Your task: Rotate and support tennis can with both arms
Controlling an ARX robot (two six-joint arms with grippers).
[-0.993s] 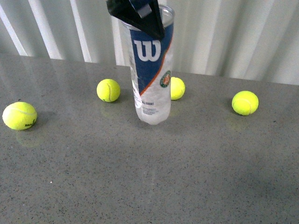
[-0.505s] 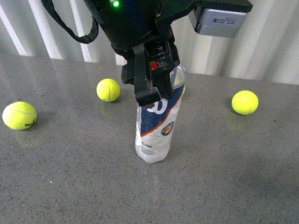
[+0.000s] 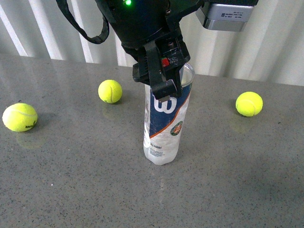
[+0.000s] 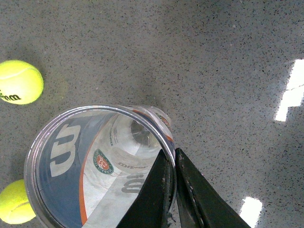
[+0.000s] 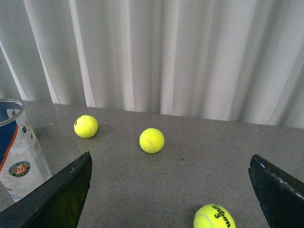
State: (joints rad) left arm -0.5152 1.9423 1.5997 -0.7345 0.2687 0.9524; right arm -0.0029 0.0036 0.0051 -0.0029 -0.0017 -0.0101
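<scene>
The tennis can (image 3: 164, 126) stands upright on the grey table, leaning a little, its open silver rim up and the navy label with the white W facing me. My left gripper (image 3: 167, 92) comes down from above and is shut on the can's rim. In the left wrist view I look down into the empty can (image 4: 90, 161); one finger is inside the wall and one outside, and the gripper (image 4: 173, 154) pinches the rim. My right gripper (image 5: 171, 190) is open wide, off to the side of the can (image 5: 19, 152), and holds nothing.
Yellow tennis balls lie on the table at the left (image 3: 19, 117), back left (image 3: 110, 91) and right (image 3: 249, 104). One more ball (image 5: 213, 217) lies on the table between the right fingers. A white curtain (image 3: 270, 42) hangs behind the table's far edge.
The left arm has come down into view, holding the can by its rim. The can has moved toward me and slightly right, and now hides the ball behind it.
</scene>
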